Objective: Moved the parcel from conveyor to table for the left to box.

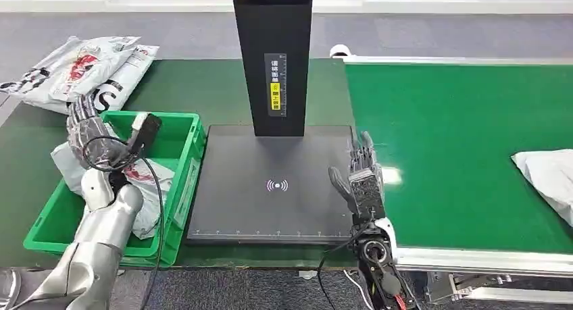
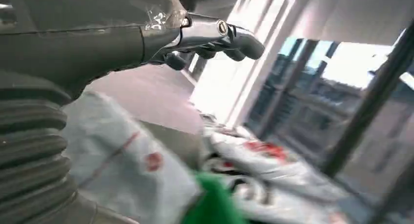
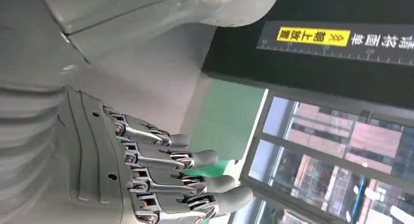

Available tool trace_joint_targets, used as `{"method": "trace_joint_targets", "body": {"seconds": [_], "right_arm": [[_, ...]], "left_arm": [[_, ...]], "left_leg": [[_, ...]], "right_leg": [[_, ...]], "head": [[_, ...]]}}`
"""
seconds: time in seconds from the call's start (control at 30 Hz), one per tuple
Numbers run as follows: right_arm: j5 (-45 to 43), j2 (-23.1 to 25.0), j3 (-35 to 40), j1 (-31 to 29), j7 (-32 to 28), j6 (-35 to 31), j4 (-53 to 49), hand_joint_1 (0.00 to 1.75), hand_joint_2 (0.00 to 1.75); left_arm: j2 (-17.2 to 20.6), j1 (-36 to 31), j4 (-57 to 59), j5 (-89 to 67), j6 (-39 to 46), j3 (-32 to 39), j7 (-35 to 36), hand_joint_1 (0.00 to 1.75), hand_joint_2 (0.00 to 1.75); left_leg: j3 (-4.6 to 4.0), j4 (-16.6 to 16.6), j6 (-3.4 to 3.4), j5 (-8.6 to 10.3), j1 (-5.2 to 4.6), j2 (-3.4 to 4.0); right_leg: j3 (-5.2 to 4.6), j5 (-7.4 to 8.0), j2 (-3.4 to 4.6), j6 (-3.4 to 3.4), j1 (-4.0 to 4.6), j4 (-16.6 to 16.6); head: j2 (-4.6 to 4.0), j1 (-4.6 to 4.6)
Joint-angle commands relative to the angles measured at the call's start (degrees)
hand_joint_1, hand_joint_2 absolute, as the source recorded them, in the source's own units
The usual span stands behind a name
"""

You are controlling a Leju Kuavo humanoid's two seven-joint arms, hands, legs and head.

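The green conveyor (image 1: 466,155) runs along the desk's right side, carrying a grey parcel (image 1: 549,178) at its far right edge. A dark scanner plate (image 1: 270,188) with a black post (image 1: 273,53) sits at the desk's middle. A green bin (image 1: 182,161) at the near left corner holds a parcel; more bags (image 1: 81,70) lie at the far left corner. The right robot hand (image 1: 363,175) stands open and empty between plate and conveyor. The left robot hand (image 1: 86,131) hovers over the bin, empty, fingers loosely spread.
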Motion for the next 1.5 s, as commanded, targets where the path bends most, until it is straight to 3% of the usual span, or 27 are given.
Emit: {"method": "trace_joint_targets", "body": {"seconds": [0.03, 0.2, 0.37, 0.4, 0.47, 0.5, 0.63, 0.8, 0.93, 1.4, 1.5], "right_arm": [[1.40, -1.99, -3.08, 0.11, 1.37, -0.83, -0.64, 0.00, 1.75], [4.34, -2.79, -5.94, 0.12, 2.76, -2.59, 0.03, 0.00, 1.75], [4.39, -2.82, -6.26, -0.18, 2.68, -2.34, 0.54, 0.00, 1.75], [5.83, -2.76, -6.79, -0.48, 3.37, -3.51, 1.10, 0.00, 0.00], [6.72, -3.33, -7.70, -1.44, 4.06, -3.82, 2.64, 0.00, 0.00], [6.50, -3.60, -8.56, -2.30, 4.10, -3.37, 4.11, 0.00, 1.75], [6.75, -3.21, -10.71, -4.76, 2.99, -2.89, 8.09, 0.00, 1.75], [7.05, -2.82, -11.26, -4.89, 3.01, -2.53, 8.11, 0.00, 1.75], [8.41, -3.28, -12.62, -5.63, 3.14, -2.99, 8.54, 0.00, 1.75], [8.90, -3.21, -12.97, -5.66, 3.03, -3.15, 8.58, 0.00, 1.75], [11.29, -3.68, -13.95, -6.05, 3.54, -4.09, 9.75, 0.00, 1.75]], "left_arm": [[-6.71, -2.35, -6.20, 4.23, -0.57, 2.40, -3.72, 0.00, 0.00], [-9.85, -0.95, -7.59, 25.68, -12.40, -3.30, -13.81, 0.00, 0.00], [-9.75, -0.79, -7.41, 26.14, -11.85, -3.98, -13.76, 0.00, 0.00], [-10.16, -0.27, -8.01, 33.46, -17.77, -4.66, -16.87, 0.00, 1.75], [-11.62, 0.95, -8.19, 40.40, -23.63, -6.43, -21.13, 0.00, 1.75], [-12.77, 1.79, -7.69, 44.91, -27.35, -7.48, -23.52, 0.00, 1.75], [-15.27, 2.73, -3.68, 51.74, -31.67, -11.15, -27.57, 0.00, 1.75], [-15.57, 2.57, -3.37, 54.35, -33.24, -11.54, -28.14, 0.00, 1.75], [-17.96, 2.12, -0.38, 56.15, -33.49, -13.38, -27.80, 0.00, 1.75], [-17.88, 1.65, 0.53, 56.97, -34.07, -13.69, -27.53, 0.00, 1.75], [-19.69, 0.92, 3.88, 57.52, -33.17, -15.53, -27.50, 0.00, 1.75]], "left_leg": [[-0.01, -0.01, 0.05, 0.02, 0.01, -0.14], [0.06, -0.04, 0.06, 0.03, 0.00, -0.29], [0.04, -0.03, 0.06, 0.02, -0.03, -0.25], [0.13, -0.08, 0.09, 0.01, -0.03, -0.18], [0.11, -0.08, 0.06, 0.00, -0.05, -0.10], [0.19, -0.13, 0.07, 0.00, -0.06, -0.06], [0.25, -0.16, 0.06, 0.00, -0.14, -0.15], [0.14, -0.07, 0.06, -0.05, -0.16, -0.05], [0.10, -0.07, 0.05, -0.03, -0.17, -0.13], [0.04, -0.02, 0.03, -0.05, -0.16, 0.02], [0.06, -0.03, 0.05, -0.04, -0.16, -0.06]], "right_leg": [[0.06, -0.01, -0.20, 0.01, 0.02, -0.05], [0.18, -0.04, -0.38, 0.01, 0.02, -0.10], [0.18, -0.01, -0.30, 0.02, 0.03, -0.12], [0.27, 0.00, -0.25, 0.02, 0.04, -0.19], [0.20, 0.01, -0.16, 0.03, 0.00, -0.13], [0.27, 0.01, -0.16, 0.03, -0.02, -0.18], [0.34, 0.02, -0.24, 0.03, 0.00, -0.25], [0.22, 0.03, -0.10, 0.03, -0.03, -0.14], [0.17, 0.01, -0.19, 0.02, -0.05, -0.11], [0.07, 0.03, -0.04, 0.02, -0.01, -0.07], [0.12, 0.01, -0.13, 0.02, -0.01, -0.08]], "head": [[0.00, 0.00], [0.00, 0.00], [-0.02, 0.00], [0.00, 0.00], [0.00, 0.00], [0.00, 0.00], [-0.02, 0.00], [-0.02, 0.00], [0.00, 0.00], [0.00, 0.00], [0.00, 0.00]]}}
